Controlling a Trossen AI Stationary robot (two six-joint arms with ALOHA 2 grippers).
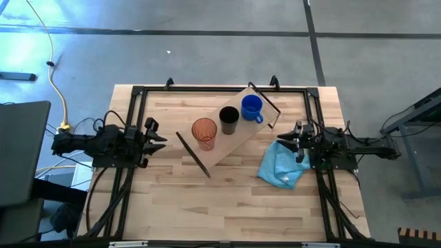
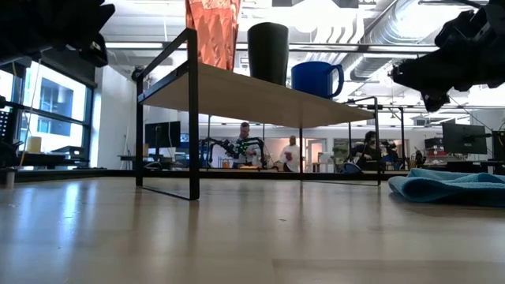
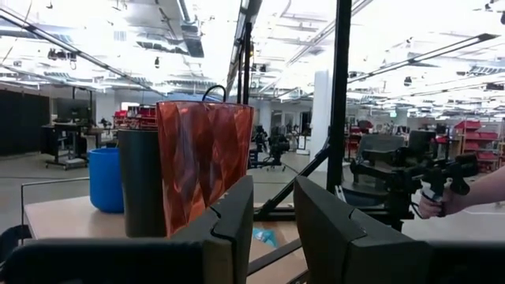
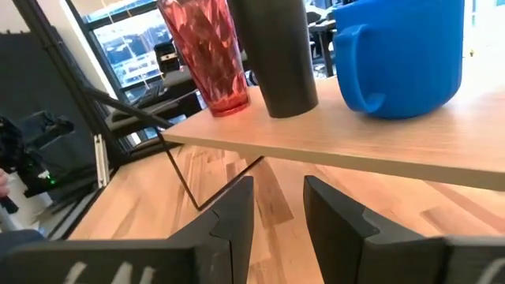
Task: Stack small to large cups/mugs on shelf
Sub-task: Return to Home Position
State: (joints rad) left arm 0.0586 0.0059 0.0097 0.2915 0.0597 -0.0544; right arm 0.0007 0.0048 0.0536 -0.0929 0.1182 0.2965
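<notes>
From above, the three vessels stand in a row on the shelf [image 1: 231,146], which lies slantwise across the middle of the table [image 1: 172,207]: the orange tumbler [image 1: 204,133], then the black cup [image 1: 229,118], then the blue mug [image 1: 251,107], each just beside the next. My left gripper [image 1: 155,134] rests at the table's left edge and my right gripper [image 1: 293,138] at its right edge by the blue cloth [image 1: 281,169], both well apart from the shelf. From table height, the tumbler [image 2: 213,31], cup [image 2: 268,51] and mug [image 2: 316,79] sit upright on the raised board [image 2: 260,99], and both my arms hang above the table's ends. Past my left fingers [image 3: 237,221], which are a narrow gap apart and hold nothing, the faceted tumbler [image 3: 205,166] looks thin and light, probably slick plastic; I would pinch it across the body, gently. Far beyond, a person's hand [image 3: 432,205] grips a handle. Past my right fingers [image 4: 335,213], also narrowly parted and empty, the mug [image 4: 402,59] looks the heaviest and stiffest, best taken by its rim or handle, while the smooth cup [image 4: 276,55] would suit a wall-and-rim pinch.
</notes>
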